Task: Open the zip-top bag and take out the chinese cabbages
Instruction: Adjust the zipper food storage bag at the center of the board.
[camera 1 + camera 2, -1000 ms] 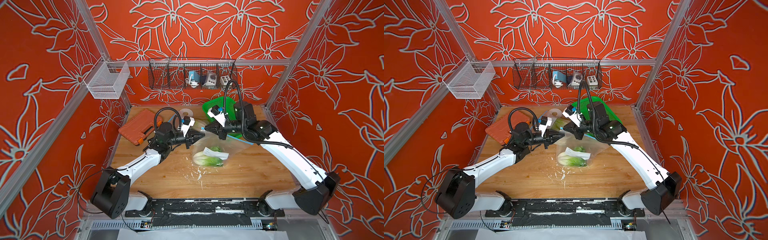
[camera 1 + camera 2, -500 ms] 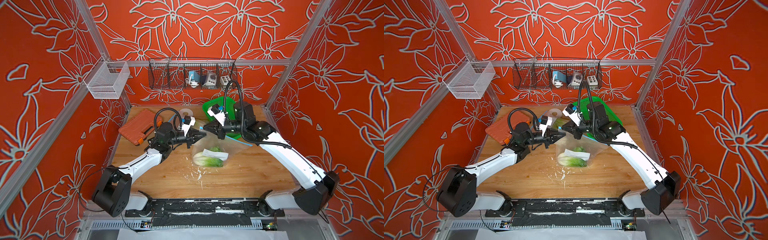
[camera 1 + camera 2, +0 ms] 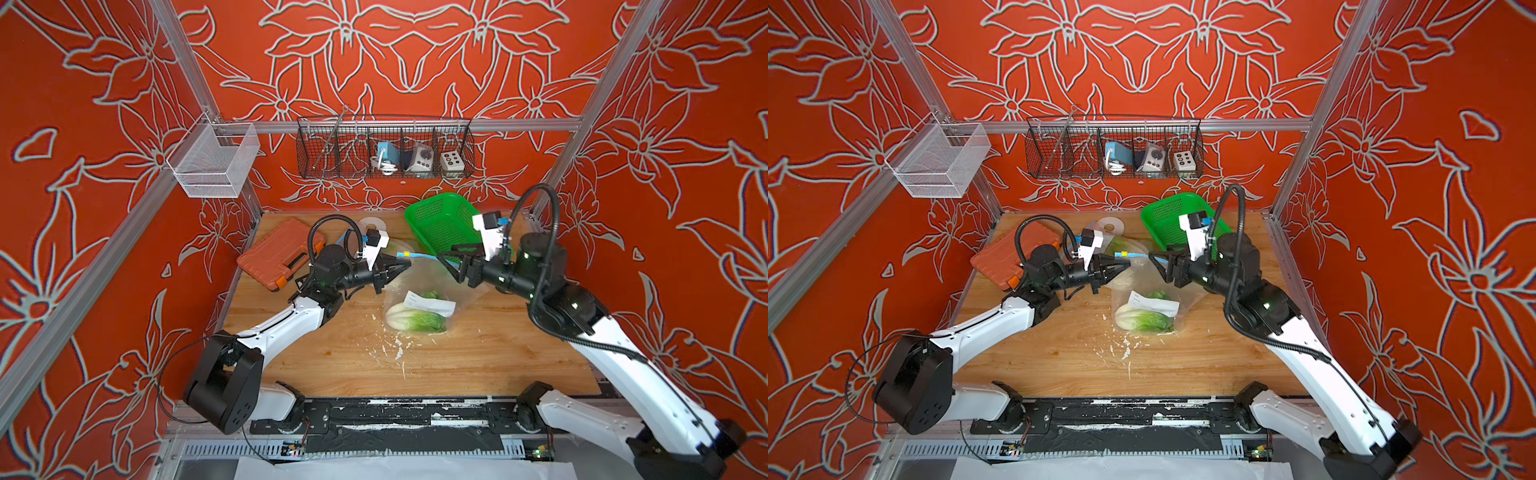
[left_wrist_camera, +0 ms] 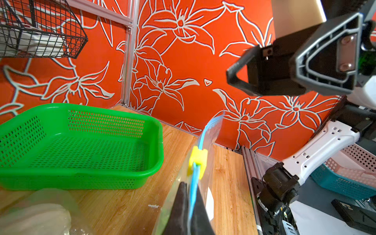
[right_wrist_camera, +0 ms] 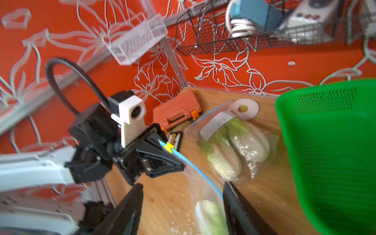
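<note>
Cabbage (image 3: 417,321) sits at the bottom of the bag (image 3: 434,276), on the table (image 3: 498,353) in front of the basket (image 3: 432,224). Two more cabbages (image 5: 234,146) lie wrapped just beside the basket. Change: right fingers (image 5: 130,209), pinched at the bag top a second ago, are now spread wide, holding nothing, backed off toward the basket. Left fingers (image 4: 180,211) are clamped on the blue zip strip, slider (image 4: 197,161) just beyond them. Likely the zip pull is over and reach-in is next; can't tell if the mouth is open. Cabbage lies below both fingers, touching neither.
</note>
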{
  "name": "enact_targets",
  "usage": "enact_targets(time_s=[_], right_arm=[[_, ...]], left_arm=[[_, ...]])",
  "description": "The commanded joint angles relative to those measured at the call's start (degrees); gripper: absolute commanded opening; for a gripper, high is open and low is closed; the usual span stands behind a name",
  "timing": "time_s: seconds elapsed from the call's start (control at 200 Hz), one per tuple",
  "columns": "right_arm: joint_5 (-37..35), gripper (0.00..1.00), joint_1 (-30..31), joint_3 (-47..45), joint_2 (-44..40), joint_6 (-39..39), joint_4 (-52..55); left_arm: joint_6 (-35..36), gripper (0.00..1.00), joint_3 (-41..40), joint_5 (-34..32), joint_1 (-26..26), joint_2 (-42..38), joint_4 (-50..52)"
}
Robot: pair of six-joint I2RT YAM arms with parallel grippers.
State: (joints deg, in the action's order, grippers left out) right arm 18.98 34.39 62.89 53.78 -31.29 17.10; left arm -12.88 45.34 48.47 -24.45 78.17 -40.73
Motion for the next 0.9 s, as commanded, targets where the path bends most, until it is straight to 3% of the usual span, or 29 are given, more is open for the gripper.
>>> enact_targets(time_s=[0.0,0.285,0.555,0.701,0.896], right_arm=[[-3.9,0.62,-0.1,-6.1,-1.6,-19.7,-2.8],[-4.1,0.65,-1.0,-2.9,5.2,-26.4,-5.5],[-2.9,0.68,-3.1,1.1,10.7,-27.8,-5.0],[-2.1,0.68,-3.1,4.1,13.1,-26.4,-1.3],[-1.5,0.65,-3.0,9.4,15.9,-19.2,11.4]], left_arm=[[1.0,0.00,0.4,-0.5,-0.4,-1.3,-0.3],[6.7,0.00,-0.2,-0.4,-1.6,-4.0,4.6],[13.2,0.00,-0.5,-0.3,-3.2,-6.3,10.0],[16.0,0.00,-0.6,-0.6,-5.0,-6.5,11.7],[16.4,0.00,-0.1,-1.5,-7.4,-6.3,11.4]])
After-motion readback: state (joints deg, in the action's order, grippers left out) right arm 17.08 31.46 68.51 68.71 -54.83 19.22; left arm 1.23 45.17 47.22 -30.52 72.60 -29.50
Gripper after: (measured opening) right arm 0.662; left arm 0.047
